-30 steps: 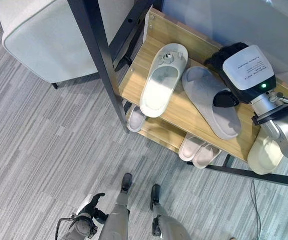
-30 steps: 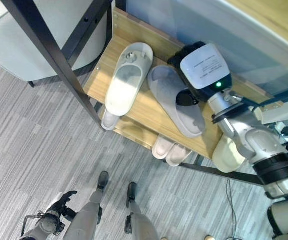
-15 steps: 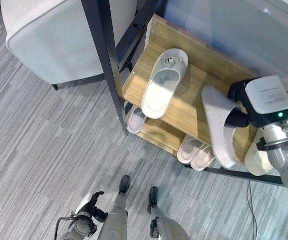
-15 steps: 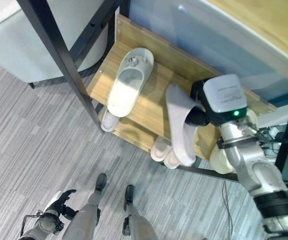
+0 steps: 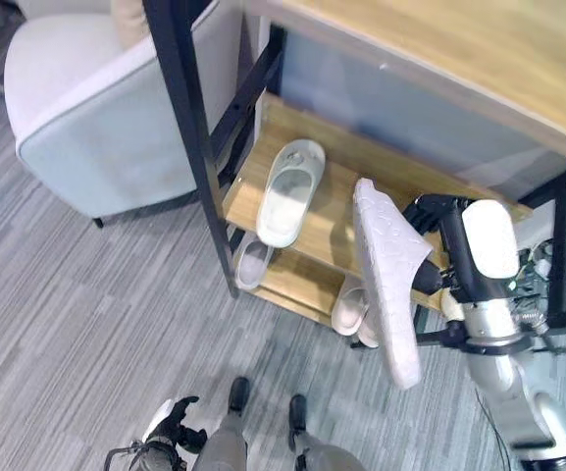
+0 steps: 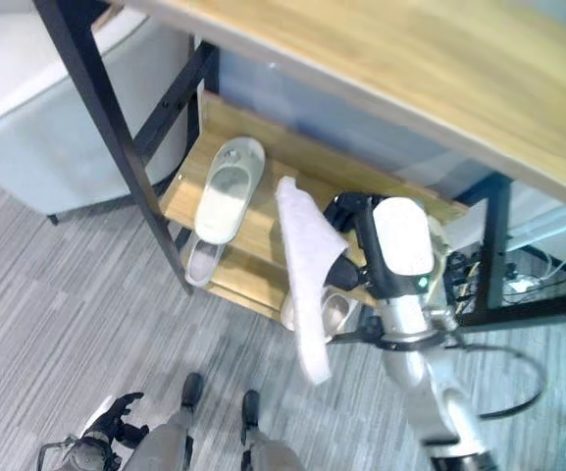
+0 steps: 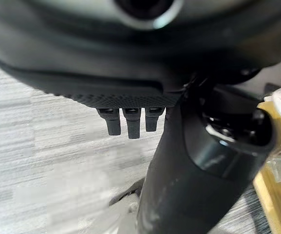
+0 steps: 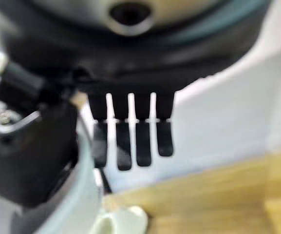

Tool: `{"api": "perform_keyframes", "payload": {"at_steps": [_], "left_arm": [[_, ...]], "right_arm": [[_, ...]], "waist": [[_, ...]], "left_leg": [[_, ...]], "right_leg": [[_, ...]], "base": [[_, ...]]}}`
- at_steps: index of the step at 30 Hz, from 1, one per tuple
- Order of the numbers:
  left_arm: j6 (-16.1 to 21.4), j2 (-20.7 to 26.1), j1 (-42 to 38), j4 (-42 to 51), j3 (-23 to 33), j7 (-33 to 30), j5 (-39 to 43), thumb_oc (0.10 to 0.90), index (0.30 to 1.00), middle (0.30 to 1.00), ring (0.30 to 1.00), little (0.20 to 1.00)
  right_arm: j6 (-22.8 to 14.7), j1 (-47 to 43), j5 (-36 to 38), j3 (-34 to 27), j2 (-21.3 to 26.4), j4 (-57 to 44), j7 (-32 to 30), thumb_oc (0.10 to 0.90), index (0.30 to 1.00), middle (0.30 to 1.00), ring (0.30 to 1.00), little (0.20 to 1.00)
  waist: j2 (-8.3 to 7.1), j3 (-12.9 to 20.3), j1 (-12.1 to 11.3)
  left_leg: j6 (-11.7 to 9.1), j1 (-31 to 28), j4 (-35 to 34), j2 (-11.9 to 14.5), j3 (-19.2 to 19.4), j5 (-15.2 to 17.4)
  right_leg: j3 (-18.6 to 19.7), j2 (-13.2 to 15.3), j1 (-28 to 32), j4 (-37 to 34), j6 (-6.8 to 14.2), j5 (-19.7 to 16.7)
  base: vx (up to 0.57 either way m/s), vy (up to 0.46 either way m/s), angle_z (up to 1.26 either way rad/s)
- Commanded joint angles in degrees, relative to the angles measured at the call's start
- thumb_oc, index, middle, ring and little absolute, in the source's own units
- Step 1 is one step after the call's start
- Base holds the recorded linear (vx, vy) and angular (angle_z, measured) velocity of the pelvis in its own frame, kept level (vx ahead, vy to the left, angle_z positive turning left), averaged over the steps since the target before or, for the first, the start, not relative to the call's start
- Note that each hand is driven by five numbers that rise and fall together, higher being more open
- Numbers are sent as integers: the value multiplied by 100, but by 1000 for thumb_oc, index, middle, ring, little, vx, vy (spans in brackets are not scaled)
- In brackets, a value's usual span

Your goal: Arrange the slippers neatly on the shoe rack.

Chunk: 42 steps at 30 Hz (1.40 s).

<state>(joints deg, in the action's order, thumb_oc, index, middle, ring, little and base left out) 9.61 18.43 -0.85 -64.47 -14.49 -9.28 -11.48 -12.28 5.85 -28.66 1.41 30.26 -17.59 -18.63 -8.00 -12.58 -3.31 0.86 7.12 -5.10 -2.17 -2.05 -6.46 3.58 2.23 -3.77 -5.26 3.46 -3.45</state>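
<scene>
- Currently my right hand (image 5: 437, 285) pinches a grey slipper (image 5: 388, 280) at its strap and holds it in the air in front of the shoe rack (image 5: 334, 221), sole turned outward, heel end hanging toward the floor.
- One white slipper (image 5: 287, 191) lies at the left end of the rack's upper shelf, toe pointing to the back.
- Below it, more pale slippers (image 5: 354, 312) sit on the lower shelf.
- My left hand (image 5: 170, 427) hangs low by my side, fingers loosely curled, holding nothing.
- Judging by this, the task is partly done: the grey slipper is not yet set down beside the white one.
</scene>
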Motion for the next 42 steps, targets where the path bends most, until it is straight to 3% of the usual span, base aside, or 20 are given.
{"api": "perform_keyframes", "payload": {"at_steps": [1, 5, 7, 8, 14, 22, 30, 31, 37, 40, 41, 42], "left_arm": [[158, -210, 109, -129, 81, 42, 15, 800, 900, 900, 900, 900], [170, -225, 131, -104, 147, 44, 90, 800, 900, 900, 900, 900], [187, -213, 123, 48, 164, 18, 218, 800, 900, 900, 900, 900], [202, -219, 163, 44, 215, 21, 241, 800, 900, 900, 900, 900], [269, -230, 257, -32, 227, 31, 174, 800, 900, 900, 900, 900], [182, -530, 421, -580, 297, -15, 39, 800, 900, 900, 900, 900], [101, -629, 496, -893, 371, 32, -64, 800, 900, 900, 900, 900], [141, -568, 175, -614, -234, 51, 572, 800, 900, 900, 900, 900], [132, -599, 224, -704, -239, 82, 538, 800, 900, 900, 900, 900], [138, -604, 130, -732, -240, 89, 609, 800, 900, 900, 900, 900], [155, -614, 118, -757, -308, 76, 526, 800, 900, 900, 900, 900], [147, -624, 140, -774, -294, 76, 516, 800, 900, 900, 900, 900]], "right_arm": [[-499, 140, 1016, 49, 225, -295, 413, 400, 300, 300, 300, 300], [-529, 219, 1032, 234, 223, -188, 606, 400, 300, 300, 300, 300], [-535, 229, 1176, 487, 167, 93, 717, 400, 300, 300, 300, 300], [-595, 401, 1333, 512, 135, 136, 812, 400, 300, 300, 300, 300], [-685, 635, 1564, 641, 144, 375, 939, 400, 300, 300, 300, 300], [-713, 1020, 1606, 676, 309, 520, 1128, 400, 300, 300, 300, 300], [-691, 1123, 1705, 800, 279, 627, 1340, 400, 300, 300, 300, 300], [36, 1444, 6881, 1155, -1379, 4758, 2386, 400, 300, 300, 300, 300], [-19, 1343, 6718, 1206, -1380, 4689, 2331, 400, 300, 300, 300, 300], [-105, 1216, 6807, 1175, -1299, 4481, 2280, 400, 300, 300, 300, 300], [-163, 1236, 6840, 1139, -1232, 4379, 2296, 400, 300, 300, 300, 300], [-165, 1242, 6846, 1117, -1201, 4378, 2292, 400, 300, 300, 300, 300]], "waist": [[127, 646, 89], [190, 604, 90], [292, 486, 52], [316, 529, 64], [342, 495, 94], [506, 533, 76], [517, 624, 75], [702, 830, 574], [715, 793, 516], [683, 527, 482], [637, 386, 467], [637, 350, 442]], "left_leg": [[-37, -303, 407, 77, 198, 1046], [-22, -391, 384, 95, 382, 1019], [-43, -432, 427, 165, 582, 968], [-52, -510, 406, 142, 641, 934], [-83, -585, 442, -14, 542, 868], [-176, -732, 276, -7, 318, 752], [-203, -891, 104, -8, 311, 667], [-419, -957, 370, 383, 991, 824], [-401, -985, 348, 361, 934, 815], [-511, -511, 973, 412, 805, 876], [-638, -188, 1394, 535, 833, 837], [-647, -117, 1375, 616, 871, 803]], "right_leg": [[61, 450, 157, 277, 767, 159], [2, 429, 94, 498, 796, 148], [-584, 393, 18, 893, 757, 296], [-740, 188, 83, 916, 623, 469], [-685, -238, 162, 863, 308, 764], [-1015, -273, 522, 524, 193, 826], [-1034, -276, 718, 414, 187, 803], [-677, 12, 580, 509, 249, 733], [-749, 24, 632, 518, 257, 768], [-922, 88, 482, 636, 189, 837], [-1079, 152, 493, 627, 157, 876], [-1128, 165, 531, 607, 172, 884]], "base": [[-88, 65, -56], [-89, 37, -47], [-145, 37, -65], [-67, 33, -50], [-26, 2, -14], [9, -48, 31], [1, -6, 7], [0, 0, 0], [16, 1, -3], [-146, 10, 18], [-50, 76, 44], [33, 119, 61]]}}
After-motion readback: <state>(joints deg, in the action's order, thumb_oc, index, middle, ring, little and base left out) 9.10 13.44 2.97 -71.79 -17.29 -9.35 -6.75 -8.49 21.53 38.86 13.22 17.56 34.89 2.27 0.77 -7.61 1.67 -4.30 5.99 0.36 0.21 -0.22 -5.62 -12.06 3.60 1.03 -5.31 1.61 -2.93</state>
